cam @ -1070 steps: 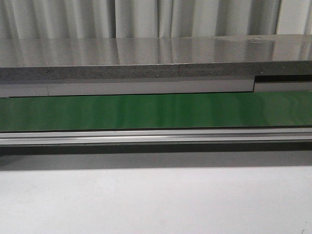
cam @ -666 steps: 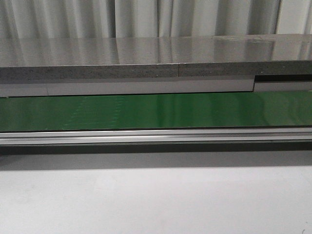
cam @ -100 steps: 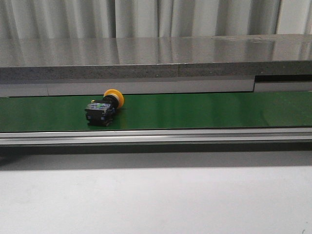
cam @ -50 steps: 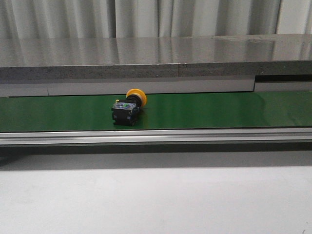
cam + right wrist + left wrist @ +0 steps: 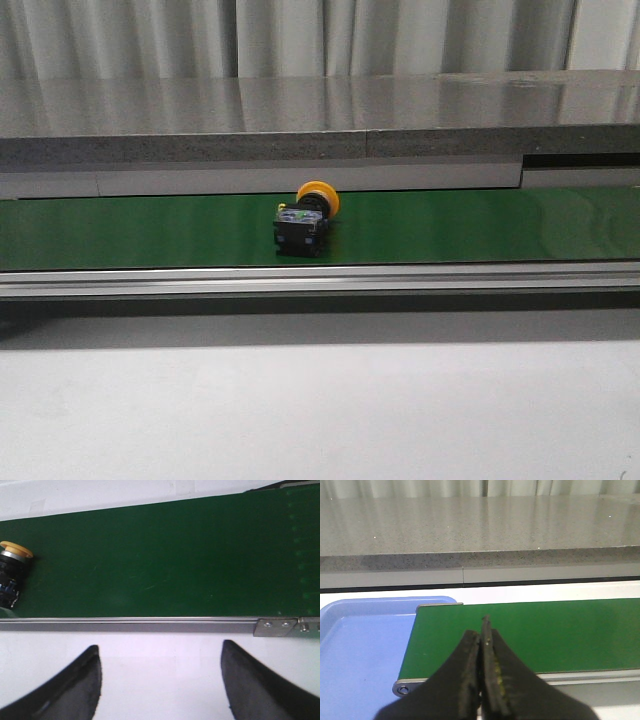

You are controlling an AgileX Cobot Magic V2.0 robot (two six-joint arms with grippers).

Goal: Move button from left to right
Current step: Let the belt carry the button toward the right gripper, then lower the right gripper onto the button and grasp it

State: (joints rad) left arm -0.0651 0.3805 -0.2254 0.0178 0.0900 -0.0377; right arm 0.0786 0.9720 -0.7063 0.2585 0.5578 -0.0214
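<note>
Grey pleated curtains [image 5: 300, 35] fill the top of the front view, behind a long speckled stone counter [image 5: 300, 120] that runs the full width. Below it a green conveyor belt [image 5: 480, 225] crosses the middle of the frame, edged along its near side by a silver metal rail [image 5: 400, 280], and a plain pale table [image 5: 320, 410] takes up the lower third.

The button [image 5: 305, 222] lies on its side on the belt, just left of centre in the front view, its yellow cap toward the counter and its black body toward the rail. In the right wrist view it sits at the far left edge of the frame and its body is partly cut off.

A blue tray [image 5: 355, 645] shows at the lower left of the left wrist view, beside the belt's end; its left part runs out of frame.

The left gripper [image 5: 482, 640] has its fingers pressed together with nothing between them. The right gripper [image 5: 160, 680] is spread wide over the pale table, only the tips of its dark fingers [image 5: 85, 680] in view. Neither arm appears in the front view.
</note>
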